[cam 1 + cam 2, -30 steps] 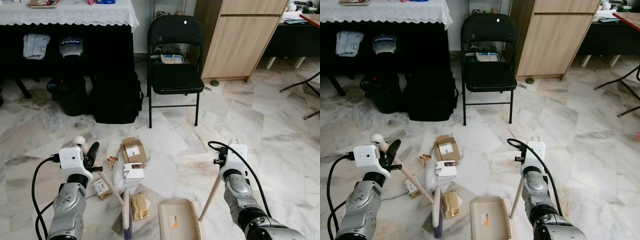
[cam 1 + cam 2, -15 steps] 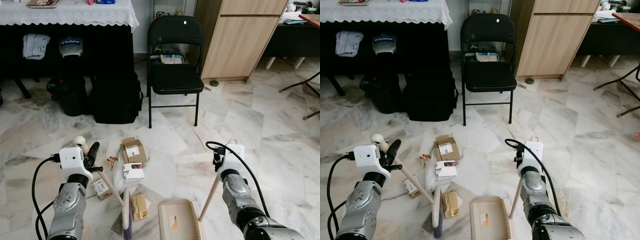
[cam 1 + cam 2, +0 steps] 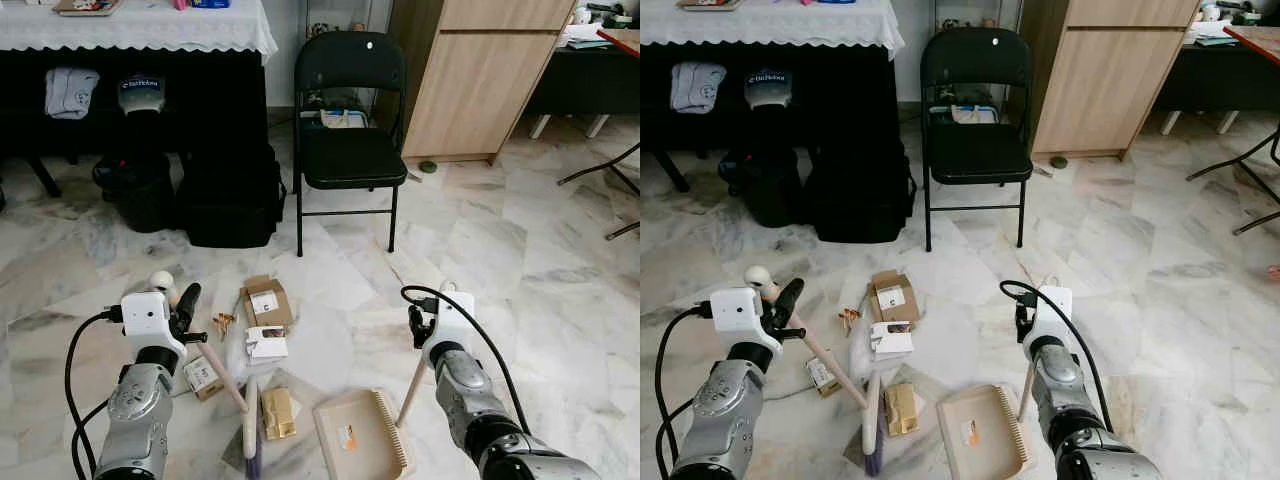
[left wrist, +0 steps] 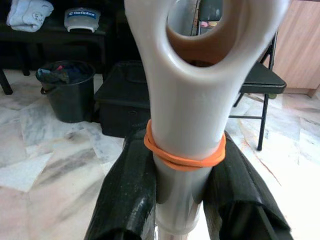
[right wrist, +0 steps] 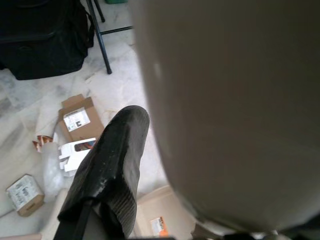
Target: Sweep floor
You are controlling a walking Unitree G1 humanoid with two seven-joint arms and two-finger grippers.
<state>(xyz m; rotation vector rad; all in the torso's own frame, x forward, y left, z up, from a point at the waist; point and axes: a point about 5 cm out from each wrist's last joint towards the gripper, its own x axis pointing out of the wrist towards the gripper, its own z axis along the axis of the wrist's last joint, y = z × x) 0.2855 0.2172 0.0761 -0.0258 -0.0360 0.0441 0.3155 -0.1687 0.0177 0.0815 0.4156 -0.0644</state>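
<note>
My left claw (image 3: 186,312) is pinched on the pale wooden broom handle with its cream plastic hanging loop (image 4: 192,75), just under the orange rubber band (image 4: 184,156), and the stick runs down to the purple-bristled broom head (image 3: 251,432) on the white marble floor (image 3: 520,250). My right claw (image 3: 418,328) is clamped on the top of the beige plastic dustpan's upright wooden handle (image 3: 412,382), and the beige plastic dustpan (image 3: 360,436) lies flat just beside the broom head. I judge both sticks stiff and light, a little slick, so gripping near the top end gives reach but weak leverage. The litter should slide easily on the smooth stone: a brown cardboard box (image 3: 268,301), a torn white carton (image 3: 266,344), a small white box (image 3: 202,376) and a gold packet (image 3: 279,412), all near the bristles. A black folding chair (image 3: 350,130) stands well apart.
</note>
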